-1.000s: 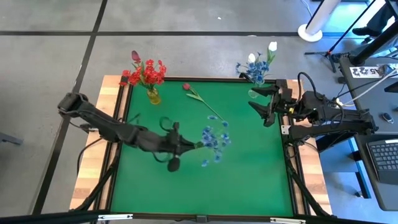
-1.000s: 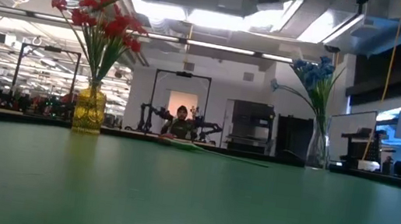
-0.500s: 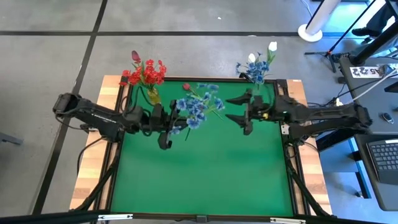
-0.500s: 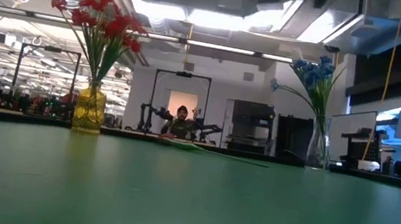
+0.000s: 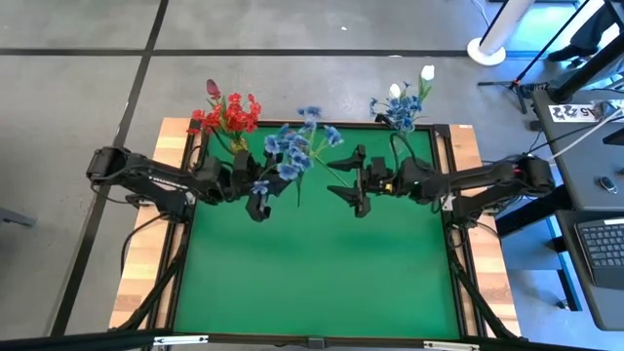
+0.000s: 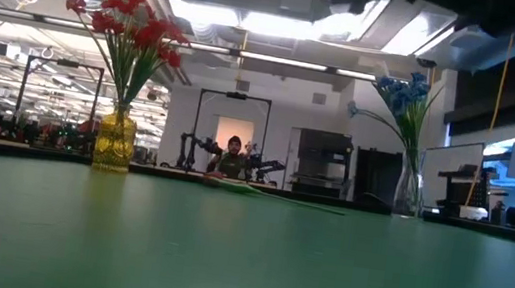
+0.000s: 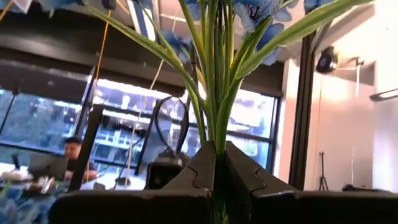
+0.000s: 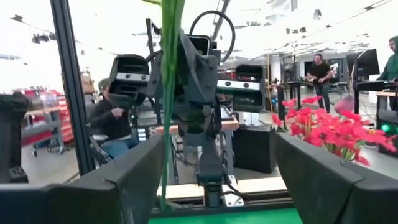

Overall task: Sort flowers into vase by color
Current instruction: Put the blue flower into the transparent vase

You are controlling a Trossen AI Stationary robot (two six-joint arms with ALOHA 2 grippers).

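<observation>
My left gripper (image 5: 261, 187) is up over the far left part of the table, shut on a blue flower bunch (image 5: 292, 148) whose blossoms stand above it. My right gripper (image 5: 349, 183) is open and level, facing the left gripper from the table's right; a long green leaf or stem (image 8: 168, 93) of the bunch hangs in front of it. The yellow vase with red flowers (image 5: 232, 117) stands at the far left corner, and the clear vase with blue and white flowers (image 5: 404, 107) at the far right. A red-pink tulip's stem (image 6: 265, 195) lies on the table by the far edge. My left gripper pinches the blue bunch's gathered green stems (image 7: 217, 146) between its two fingers (image 7: 242, 174), just below where the leaves spread. The stems rise upright out of the hold with the blossoms (image 7: 255, 9) on top. The bunch is lifted clear of the table.
Green mat (image 5: 312, 283) has free room over its near half. Wooden table borders (image 5: 146, 244) run on both sides. In the low view, people and other rigs show in the room behind the table. A laptop (image 5: 600, 244) sits off the right side.
My left gripper has lifted the blue bunch off the table's middle, carried it toward the far left and tipped it upright, blossoms now on top. My right gripper has moved toward the table's left, close to the left gripper, and stayed open.
</observation>
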